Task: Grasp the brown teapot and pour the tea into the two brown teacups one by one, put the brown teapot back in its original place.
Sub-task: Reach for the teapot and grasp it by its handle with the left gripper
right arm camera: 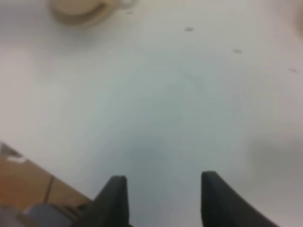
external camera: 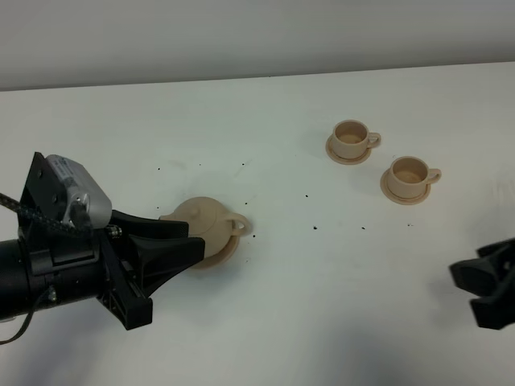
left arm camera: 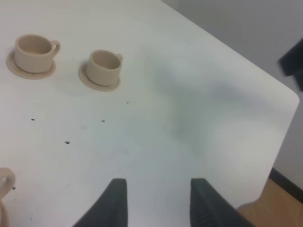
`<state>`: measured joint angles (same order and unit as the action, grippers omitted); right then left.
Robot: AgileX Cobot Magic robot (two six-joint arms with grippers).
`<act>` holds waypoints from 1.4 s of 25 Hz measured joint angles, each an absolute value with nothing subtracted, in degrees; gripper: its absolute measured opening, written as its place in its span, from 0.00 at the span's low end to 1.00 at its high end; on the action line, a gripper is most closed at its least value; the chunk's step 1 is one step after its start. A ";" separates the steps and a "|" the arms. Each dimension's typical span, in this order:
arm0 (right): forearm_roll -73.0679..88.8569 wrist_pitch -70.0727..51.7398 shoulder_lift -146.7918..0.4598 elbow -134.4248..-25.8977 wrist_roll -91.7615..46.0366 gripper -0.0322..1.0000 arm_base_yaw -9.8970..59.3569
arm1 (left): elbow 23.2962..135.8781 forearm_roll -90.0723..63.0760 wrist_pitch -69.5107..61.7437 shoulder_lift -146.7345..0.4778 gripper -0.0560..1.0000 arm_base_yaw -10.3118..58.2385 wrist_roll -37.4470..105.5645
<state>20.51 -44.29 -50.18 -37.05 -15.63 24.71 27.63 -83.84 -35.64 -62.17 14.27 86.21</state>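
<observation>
The brown teapot stands on its flat round saucer, the original place, left of the table's middle, its loop handle at the edge of the left wrist view. My left gripper is open just on the near-left side of the teapot and partly hides it. Nothing lies between its fingers. The two brown teacups sit on small saucers at the far right; the left wrist view shows them too. My right gripper is open and empty at the right edge.
Small dark specks dot the white table between the teapot and the cups. The table's right corner and edge show in the left wrist view, with floor beyond. In the right wrist view the teapot is a blur far from the fingers.
</observation>
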 joint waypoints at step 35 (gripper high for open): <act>5.37 -61.20 -12.33 -28.18 -5.51 0.41 24.51 | 27.63 -84.71 -33.22 -62.17 0.40 14.27 89.97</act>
